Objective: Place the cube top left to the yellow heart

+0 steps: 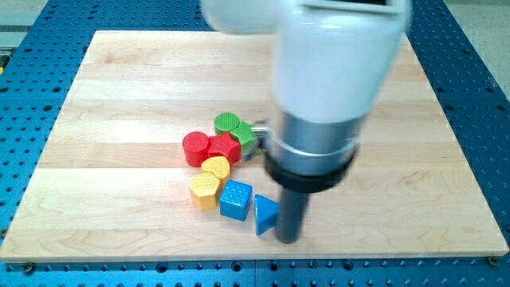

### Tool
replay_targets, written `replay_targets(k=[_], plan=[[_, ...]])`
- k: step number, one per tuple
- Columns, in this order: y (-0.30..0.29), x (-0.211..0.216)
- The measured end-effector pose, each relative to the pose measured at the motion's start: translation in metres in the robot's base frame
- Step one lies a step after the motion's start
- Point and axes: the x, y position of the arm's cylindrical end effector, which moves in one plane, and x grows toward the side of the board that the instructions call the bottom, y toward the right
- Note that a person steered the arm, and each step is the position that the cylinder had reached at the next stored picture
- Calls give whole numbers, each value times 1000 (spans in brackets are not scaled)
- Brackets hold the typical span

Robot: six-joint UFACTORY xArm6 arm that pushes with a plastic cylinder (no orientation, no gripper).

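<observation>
Where my tip (288, 239) meets the wooden surface (119, 88), it stands near the view's bottom, just to the view's right of the whole cluster of blocks. It is a plain dark rod end that grasps nothing, so I have no hand to clench or release.

Closest to my tip is the blue triangle (265, 214), right beside it on the view's left, touching or all but touching; I cannot tell which. Just beyond the triangle, further to the view's left, sits the blue cube (236, 199), close against the triangle.

Up and to the left of my tip, past the cube, lie two yellow blocks. The upper one (216, 168) looks like the yellow heart, and the lower yellow block (205, 191) sits beside the cube's left face. The cube is thus below and to the right of the heart.

Higher still from my tip are a red cylinder (194, 148) and a red block (224, 147) pressed together, then a green cylinder (228, 123) and a second green block (245, 135), which my arm's body partly hides.
</observation>
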Motion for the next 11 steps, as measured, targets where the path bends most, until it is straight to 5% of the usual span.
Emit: replay_targets(k=[5,7,8,10,11], plan=[[-128,-14],[-80,1],[-65,-27],[-129,-65],[-178,-50]])
